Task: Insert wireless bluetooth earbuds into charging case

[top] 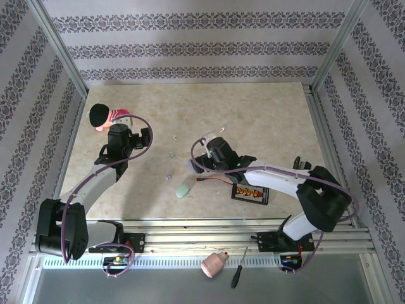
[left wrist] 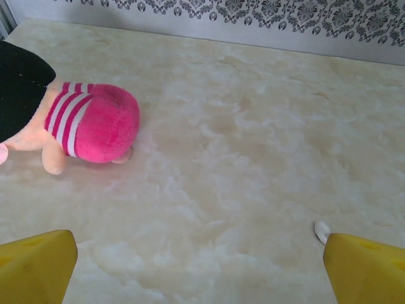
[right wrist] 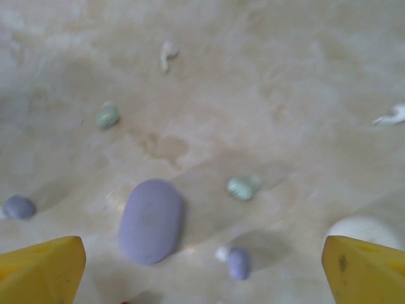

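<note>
1. The job looks barely begun. Every earbud in view lies loose on the table [right wrist: 285, 82], and none sits in a case.
2. The right claw [right wrist: 202, 275] hangs low over the scatter, released, with its fingers spread wide and nothing between them.
3. Just ahead of it lies the lavender case [right wrist: 152, 220]. Its lid is shut, so whatever is inside is hidden.
4. A lavender earbud [right wrist: 238, 263] lies just beside that case. A second lavender earbud [right wrist: 19, 206] sits well apart on the case's other side.
5. A green earbud [right wrist: 241, 187] rests near the case, and a far green earbud [right wrist: 107, 116] lies further up the table. Beyond that is a white earbud [right wrist: 168, 54].
6. The white case [right wrist: 364, 231] shows as a rounded top above one finger of the right claw. I cannot tell whether its lid is up.
7. The green case [top: 183, 189] lies alone, closer to the arm bases, and looks closed.
8. The left claw [left wrist: 199, 269] is also released and empty, near a plush toy [left wrist: 88, 126]. The white earbud [left wrist: 321, 231] beyond the far green one shows just beside one of its fingers.
9. In my judgement a lid must come open before anything can go in. One claw would likely steady a case while the other lifts its lid.
10. After that comes a fine pinch on a bud matching the case's colour. The buds are tiny and rounded, so a grip off centre could squirt one away. The lavender earbud beside its case looks like the easiest start.
</note>
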